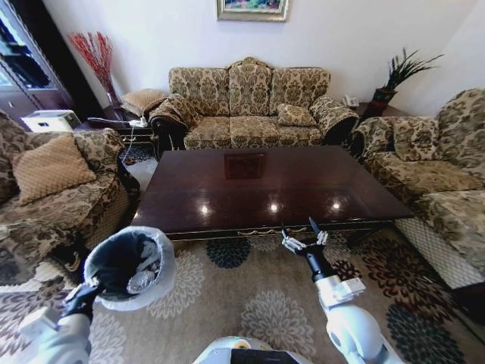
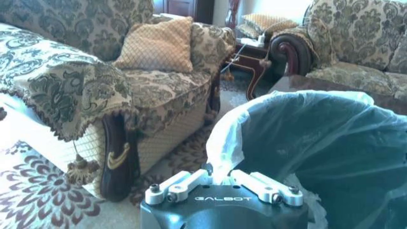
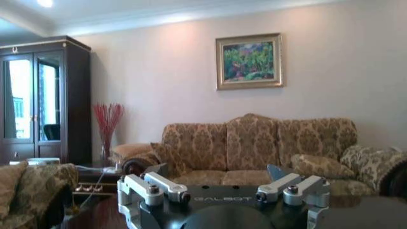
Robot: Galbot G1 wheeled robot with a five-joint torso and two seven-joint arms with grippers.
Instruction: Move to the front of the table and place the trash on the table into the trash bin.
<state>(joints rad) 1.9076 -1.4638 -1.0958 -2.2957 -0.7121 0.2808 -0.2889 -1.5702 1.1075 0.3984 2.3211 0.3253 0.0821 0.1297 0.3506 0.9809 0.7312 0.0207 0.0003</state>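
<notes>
At the table's [image 1: 227,199] near edge, the right gripper [image 1: 301,233] is hovering wide open; the left gripper [image 1: 92,286] is clamping the trash bin's [image 1: 163,265] rim, the job seemingly finishing.

The desk [image 1: 273,186] is dark reddish-brown wood, glossy enough to mirror ceiling lights. The trash bin [image 1: 129,267] wears a thin, translucent, crinkled plastic bag. The sofas [image 1: 250,106] are woven patterned cloth, the carpet [image 1: 250,292] matt and patterned.
</notes>
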